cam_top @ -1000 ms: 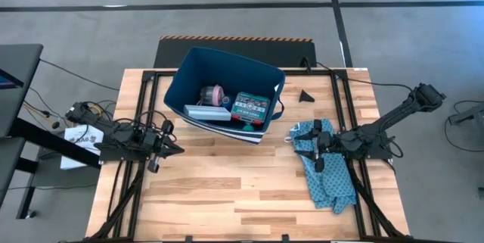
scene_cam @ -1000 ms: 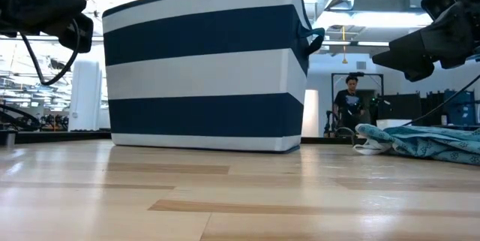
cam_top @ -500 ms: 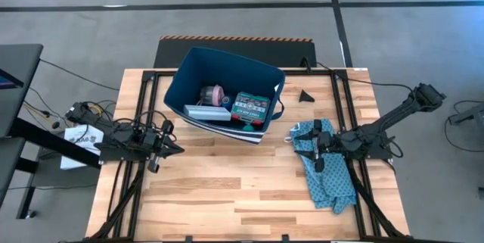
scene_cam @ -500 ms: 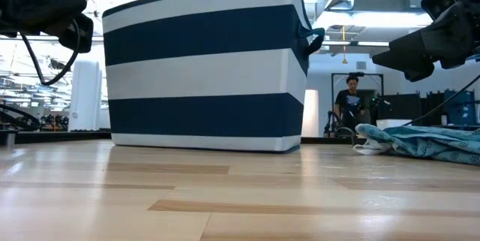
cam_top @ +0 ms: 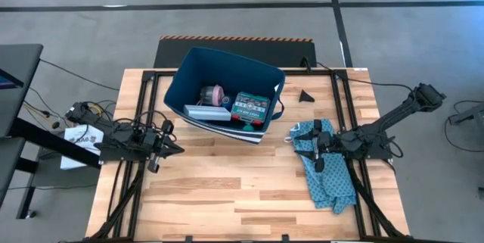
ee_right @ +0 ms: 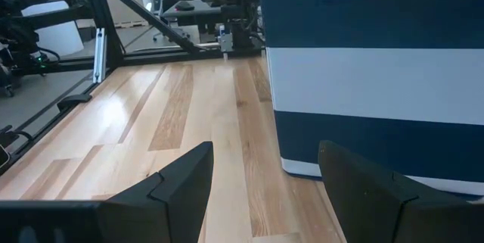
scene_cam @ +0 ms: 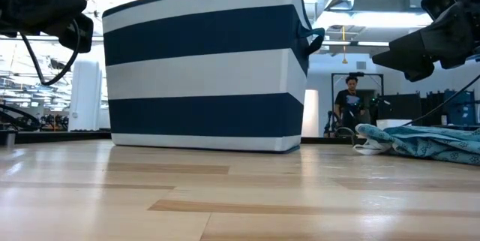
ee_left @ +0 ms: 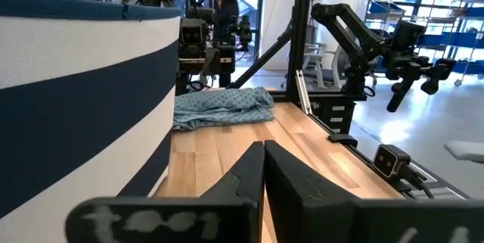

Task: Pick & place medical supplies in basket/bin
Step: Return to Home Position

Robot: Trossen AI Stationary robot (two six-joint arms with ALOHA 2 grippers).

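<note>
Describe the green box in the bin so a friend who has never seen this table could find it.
On the wooden table a big navy fabric bin stands toward the far edge. Inside it, at the end nearest the teal cloth, lies a flat green box with red markings on top. Its neighbours, a pink roll and a pale pill organizer, show no green.

No legible text or numbers, print on the green-red flat box (cam_top: 250, 108) too small to read
</note>
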